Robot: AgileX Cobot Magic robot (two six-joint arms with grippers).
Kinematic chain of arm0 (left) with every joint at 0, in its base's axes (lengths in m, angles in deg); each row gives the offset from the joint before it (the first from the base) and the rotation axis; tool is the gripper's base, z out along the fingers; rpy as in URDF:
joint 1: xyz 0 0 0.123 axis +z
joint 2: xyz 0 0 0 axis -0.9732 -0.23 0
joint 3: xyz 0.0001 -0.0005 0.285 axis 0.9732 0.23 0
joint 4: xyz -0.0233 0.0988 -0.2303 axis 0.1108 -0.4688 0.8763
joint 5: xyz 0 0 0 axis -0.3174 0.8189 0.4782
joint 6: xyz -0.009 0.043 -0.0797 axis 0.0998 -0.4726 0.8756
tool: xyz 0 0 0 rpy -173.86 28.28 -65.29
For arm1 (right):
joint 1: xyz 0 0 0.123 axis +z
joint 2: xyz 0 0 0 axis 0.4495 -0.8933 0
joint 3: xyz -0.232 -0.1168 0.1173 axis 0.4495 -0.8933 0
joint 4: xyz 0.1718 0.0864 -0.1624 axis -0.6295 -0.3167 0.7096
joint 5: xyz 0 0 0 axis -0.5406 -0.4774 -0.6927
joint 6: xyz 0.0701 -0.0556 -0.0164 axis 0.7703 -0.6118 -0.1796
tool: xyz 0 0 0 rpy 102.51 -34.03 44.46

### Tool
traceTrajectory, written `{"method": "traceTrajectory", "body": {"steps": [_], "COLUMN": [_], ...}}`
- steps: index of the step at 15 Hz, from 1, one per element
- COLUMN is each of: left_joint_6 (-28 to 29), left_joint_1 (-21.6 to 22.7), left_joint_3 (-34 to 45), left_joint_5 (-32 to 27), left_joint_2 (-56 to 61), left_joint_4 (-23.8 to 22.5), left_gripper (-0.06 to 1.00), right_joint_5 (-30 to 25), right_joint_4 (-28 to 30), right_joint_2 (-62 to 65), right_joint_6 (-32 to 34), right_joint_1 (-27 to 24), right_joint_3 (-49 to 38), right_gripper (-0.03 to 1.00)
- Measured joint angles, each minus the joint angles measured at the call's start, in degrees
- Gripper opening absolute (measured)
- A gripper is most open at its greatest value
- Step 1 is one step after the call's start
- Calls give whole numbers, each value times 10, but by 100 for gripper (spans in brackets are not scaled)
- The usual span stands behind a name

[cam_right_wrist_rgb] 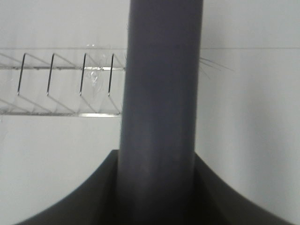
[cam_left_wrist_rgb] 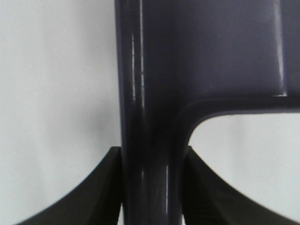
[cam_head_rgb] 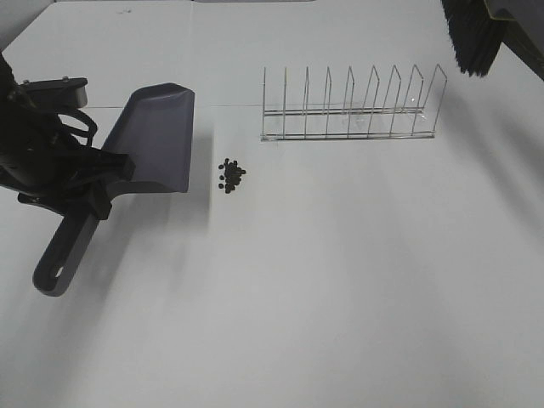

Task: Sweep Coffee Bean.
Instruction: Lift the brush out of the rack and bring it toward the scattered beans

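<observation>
The coffee bean pile [cam_head_rgb: 230,174], a small cluster of dark pellets, lies on the white table just right of the grey dustpan [cam_head_rgb: 157,140]. My left gripper [cam_head_rgb: 89,191] is shut on the dustpan's handle [cam_left_wrist_rgb: 150,140], which runs between its black fingers [cam_left_wrist_rgb: 101,197]. The pan's open edge faces the beans. At the top right corner hangs a brush with black bristles [cam_head_rgb: 473,38]. My right gripper [cam_right_wrist_rgb: 157,187] is shut on the brush's grey handle [cam_right_wrist_rgb: 161,93]; the gripper itself is out of the high view.
A wire dish rack [cam_head_rgb: 350,106] stands on the table behind and to the right of the beans, below the brush. It also shows in the right wrist view as a wire rack [cam_right_wrist_rgb: 61,84]. The white table [cam_head_rgb: 340,297] extends toward the front.
</observation>
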Motion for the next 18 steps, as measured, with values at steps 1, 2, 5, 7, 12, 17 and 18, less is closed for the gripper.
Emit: {"method": "traceTrajectory", "body": {"steps": [1,2,5,7,12,17,18], "left_joint_6": [0,0,2,3,2,2,2], "left_joint_1": [0,0,0,0,0,-1,-7], "left_joint_3": [0,0,0,0,0,-4,-4], "left_joint_5": [0,-1,-6,-18,4,10,13], "left_joint_2": [0,0,-10,-42,-119,-127,-127], "left_joint_4": [-5,-9,-28,-29,-21,-6,-6], "left_gripper": [32,32,32,32,32,32,32], "right_joint_5": [-1,-2,-9,-8,49,66,67], "right_joint_4": [-18,-38,-74,-72,26,57,62], "right_joint_2": [26,50,104,108,75,-17,-31], "right_joint_6": [-5,-11,-29,-29,52,78,84], "right_joint_1": [0,0,3,10,119,198,212], "right_joint_3": [-42,-85,-195,-225,-286,-285,-277], "right_gripper": [26,26,26,26,26,26,26]}}
